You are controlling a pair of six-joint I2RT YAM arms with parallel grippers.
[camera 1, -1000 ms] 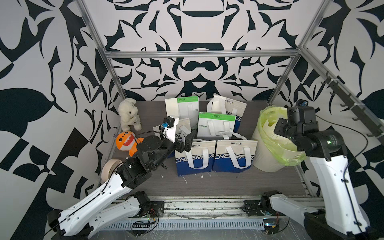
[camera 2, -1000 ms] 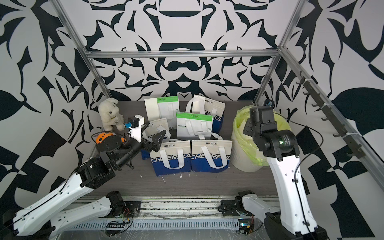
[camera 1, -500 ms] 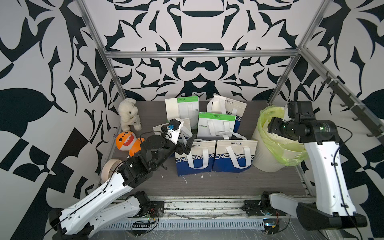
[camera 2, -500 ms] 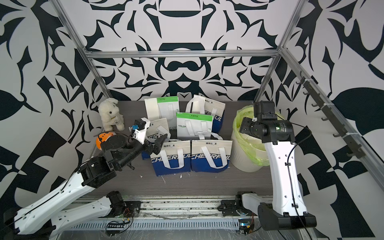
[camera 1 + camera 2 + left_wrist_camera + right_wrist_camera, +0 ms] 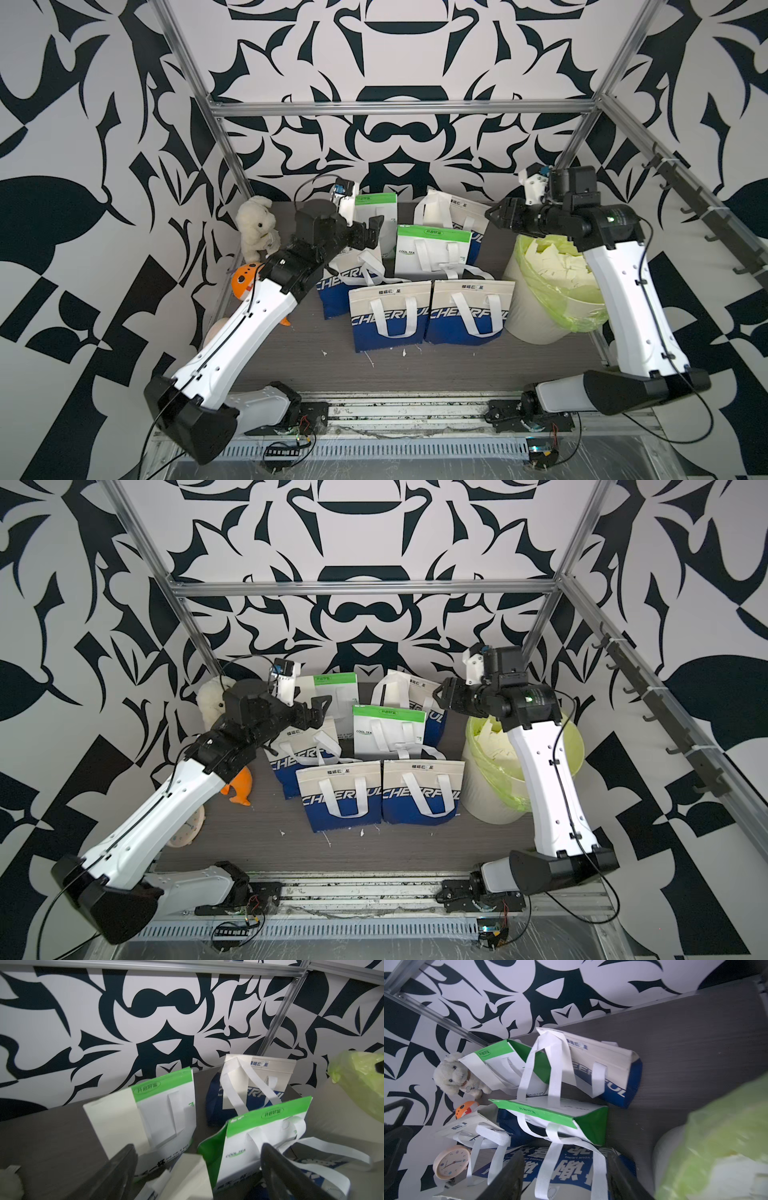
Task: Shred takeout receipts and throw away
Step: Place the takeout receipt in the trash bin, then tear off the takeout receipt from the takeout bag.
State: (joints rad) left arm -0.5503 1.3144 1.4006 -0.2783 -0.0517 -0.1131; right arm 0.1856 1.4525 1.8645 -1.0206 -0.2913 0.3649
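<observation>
Yellow-green liner on the white trash bin is stuffed w/ torn receipt pieces — plus a few tiny scraps on the grey table. Left gripper hangs over the back bags, jaws wide apart, nothing in them. One whole receipt sits on the front of the green-topped bag right ahead of it. Right gripper is by the bin's rim, above a blue-and-cream tote — jaws apart, empty too.
</observation>
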